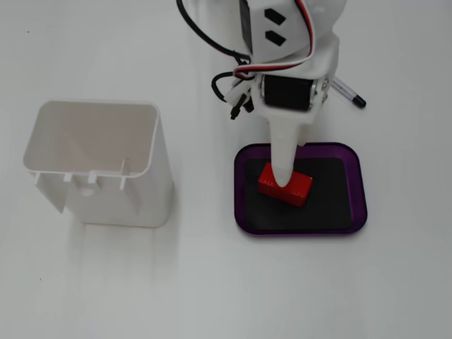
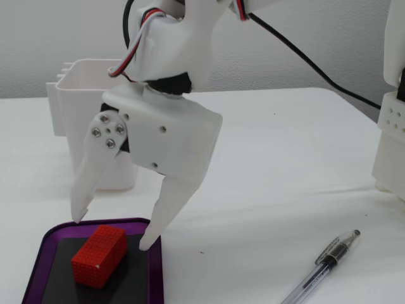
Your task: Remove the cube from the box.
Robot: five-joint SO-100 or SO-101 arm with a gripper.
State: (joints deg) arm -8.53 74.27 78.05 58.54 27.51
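While the cube [image 2: 98, 255] lies on the box's [image 2: 38, 272] black floor, the tool [image 2: 112, 233] hangs just above it with its fingers spread wide to either side, gripping nothing, apparently lined up to straddle the block; beside the box stands a white container [image 1: 99, 162]

The small red ribbed block [image 1: 284, 183] is lying in the shallow purple-rimmed tray [image 1: 357, 185]. In a fixed view, the tall white open-topped plastic container [image 1: 99, 164] is standing well left of the tray, and a clear ballpoint pen [image 1: 349, 93] is lying beyond the tray's upper right.
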